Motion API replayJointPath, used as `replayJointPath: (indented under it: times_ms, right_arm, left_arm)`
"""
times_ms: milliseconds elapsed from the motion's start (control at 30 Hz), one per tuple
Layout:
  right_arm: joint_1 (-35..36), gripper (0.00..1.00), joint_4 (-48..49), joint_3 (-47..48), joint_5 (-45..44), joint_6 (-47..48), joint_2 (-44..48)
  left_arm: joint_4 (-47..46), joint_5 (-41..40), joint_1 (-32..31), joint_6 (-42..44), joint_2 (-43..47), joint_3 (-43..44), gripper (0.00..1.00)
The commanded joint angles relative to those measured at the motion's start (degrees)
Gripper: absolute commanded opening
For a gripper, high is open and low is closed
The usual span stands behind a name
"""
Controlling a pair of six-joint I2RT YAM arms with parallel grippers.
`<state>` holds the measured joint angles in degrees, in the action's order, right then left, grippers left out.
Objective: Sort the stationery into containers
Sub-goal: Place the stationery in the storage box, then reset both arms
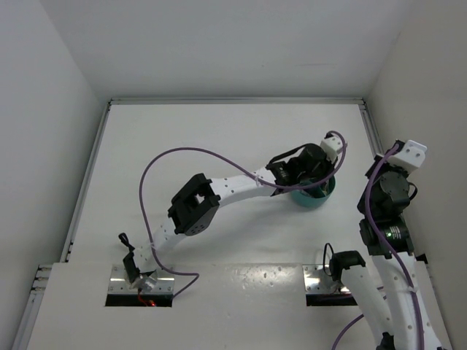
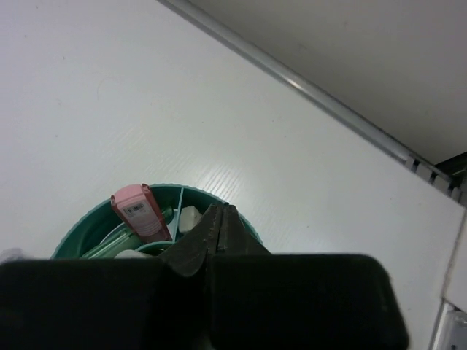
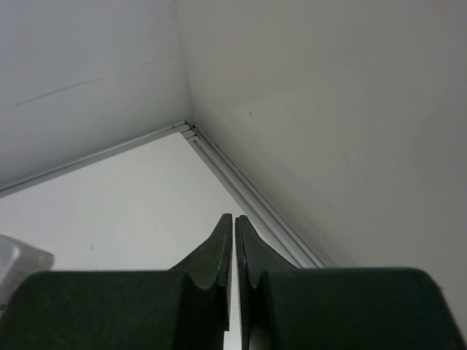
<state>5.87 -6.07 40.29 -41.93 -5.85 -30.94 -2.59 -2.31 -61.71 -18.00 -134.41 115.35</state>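
Hovering with left jaws pressed together, gripping nothing, over the cup (image 1: pixel 310 200) at 3 o'clock on the table (image 1: pixel 182 146), pink marker (image 2: pixel 140 211) standing inside at their 9 o'clock. Pointing right jaws, likewise together and empty, at the far corner.

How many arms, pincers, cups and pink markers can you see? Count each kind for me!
Arms: 2, the left arm and the right arm
Pincers: 2, the left pincer and the right pincer, both shut
Teal cup: 1
Pink marker, standing in the cup: 1
Total: 6
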Motion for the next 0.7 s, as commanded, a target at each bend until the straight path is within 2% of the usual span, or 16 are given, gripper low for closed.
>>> replayJointPath:
  times_ms: [0, 67, 133, 167, 200, 233, 267, 300, 333, 367, 467, 500, 667]
  right_arm:
    - [0.5, 0.06, 0.8, 1.0, 1.8, -0.1, 0.3]
    - [0.5, 0.10, -0.6, 1.5, 4.0, 0.4, -0.3]
    - [0.5, 0.16, -1.5, 2.6, 7.3, 1.0, -0.4]
    - [0.5, 0.29, -2.2, 2.6, 9.7, 1.0, -1.0]
    - [0.5, 0.38, -2.2, 3.1, 11.0, 2.4, -1.0]
    - [0.5, 0.51, -3.8, 3.1, 12.8, 3.4, -1.7]
    - [0.5, 0.79, -4.6, 3.1, 15.0, 4.6, -1.7]
    - [0.5, 0.90, -5.2, 3.6, 17.8, 5.7, -2.5]
    - [0.5, 0.97, -6.1, 3.7, 17.9, 5.8, -4.1]
    - [0.5, 1.00, -8.1, 4.3, 19.8, 5.2, -5.2]
    - [0.5, 1.00, -9.6, 4.9, 23.2, 5.2, -7.7]
    - [0.5, 1.00, -9.6, 4.1, 24.5, 5.2, -7.7]
    - [0.5, 1.00, -9.6, 4.6, 32.4, 3.1, -8.9]
  left_arm:
    - [-2.9, -1.1, -1.8, 2.0, 11.7, 0.9, 0.00]
    - [-2.9, -2.0, -1.8, 2.0, 15.7, -2.0, 0.00]
    - [-4.5, -3.3, -1.8, 2.0, 23.7, -9.4, 0.02]
    - [-5.1, -4.0, -1.8, 2.0, 26.5, -11.9, 0.10]
    - [-5.1, -5.1, -1.8, 2.0, 29.4, -16.6, 0.23]
    - [-5.1, -6.9, -1.2, 2.0, 32.7, -19.3, 0.56]
    - [-3.1, -10.9, -1.2, 2.0, 39.8, -22.4, 0.74]
    - [-1.5, -21.0, -0.7, 0.9, 43.5, -28.8, 0.90]
    - [0.5, -25.1, 1.6, -0.1, 47.2, -32.0, 0.99]
    - [5.6, -31.5, 3.2, -2.5, 54.4, -37.7, 0.99]
    - [9.3, -33.7, 8.7, -2.5, 66.6, -48.1, 0.99]
    - [9.3, -34.3, 9.5, -2.5, 74.7, -53.9, 0.99]
    - [13.0, -35.6, 12.5, -3.2, 89.5, -63.7, 1.00]
